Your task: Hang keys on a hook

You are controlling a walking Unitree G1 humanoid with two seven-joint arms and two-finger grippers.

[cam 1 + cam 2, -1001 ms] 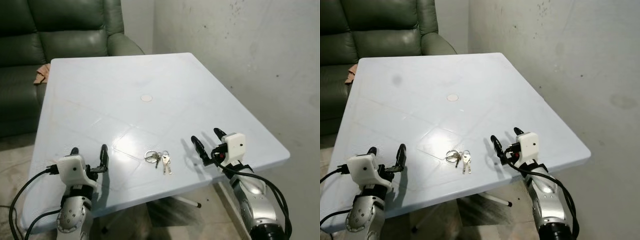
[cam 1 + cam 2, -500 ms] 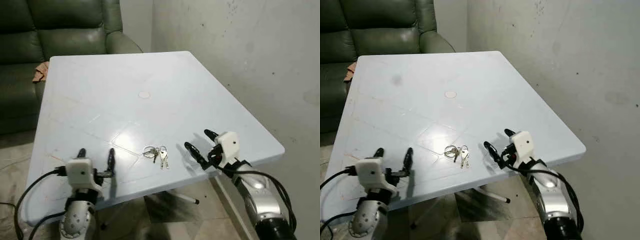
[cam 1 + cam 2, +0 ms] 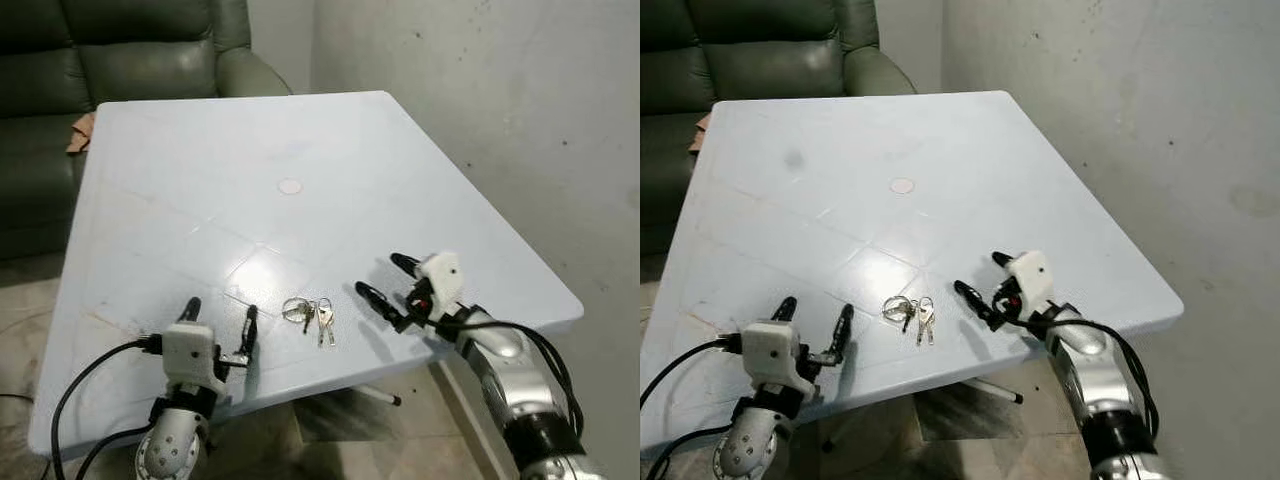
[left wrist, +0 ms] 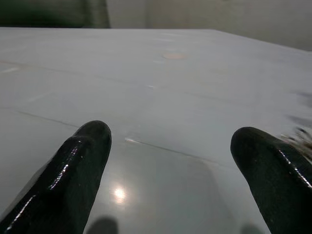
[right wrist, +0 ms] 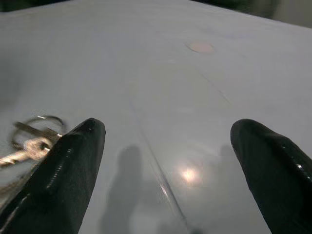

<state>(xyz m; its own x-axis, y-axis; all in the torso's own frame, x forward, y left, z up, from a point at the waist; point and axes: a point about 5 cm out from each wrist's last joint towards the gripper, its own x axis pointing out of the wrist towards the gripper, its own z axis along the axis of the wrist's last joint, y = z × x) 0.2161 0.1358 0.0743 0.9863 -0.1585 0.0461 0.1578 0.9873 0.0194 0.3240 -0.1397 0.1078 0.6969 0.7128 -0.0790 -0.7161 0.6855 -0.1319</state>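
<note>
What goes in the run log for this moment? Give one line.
keys: flat on table, unheld | right gripper: open, just right of keys | left gripper: open, near front edge | hook: not seen

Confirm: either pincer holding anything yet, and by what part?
Nothing held. Both the left pincer and right pincer are open; the keys lie on the table between them.

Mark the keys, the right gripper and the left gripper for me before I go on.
keys (image 3: 312, 314), left eye view, on the ring and key blades lying on the table.
right gripper (image 3: 384, 281), left eye view, midway between its open fingertips.
left gripper (image 3: 817, 311), right eye view, midway between its open fingertips.
</note>
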